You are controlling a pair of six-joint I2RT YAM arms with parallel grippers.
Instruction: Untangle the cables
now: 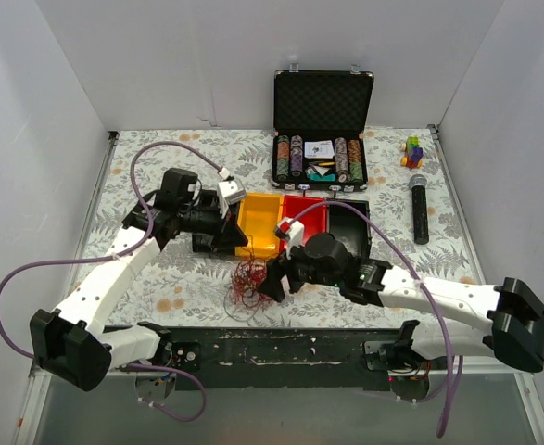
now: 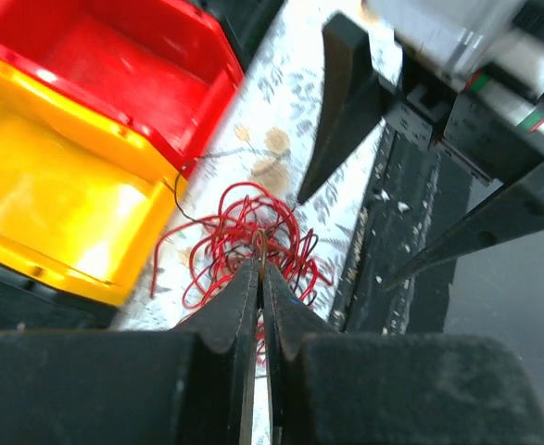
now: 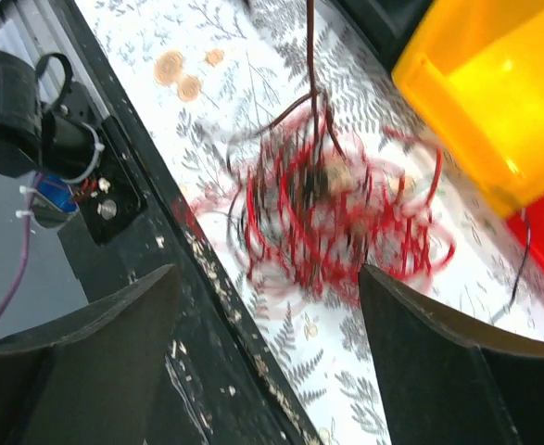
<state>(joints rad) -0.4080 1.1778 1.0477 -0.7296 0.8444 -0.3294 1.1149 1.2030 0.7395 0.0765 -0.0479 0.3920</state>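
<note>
While your left gripper pinches one strand of the cables and your right gripper gapes open, lift left slowly to draw it out.

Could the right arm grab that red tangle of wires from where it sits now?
Probably yes. The right arm has its jaws wide open and aimed at the cables close by, nothing in between. The left arm, jaws shut on one strand, is near and might crowd it.
</note>
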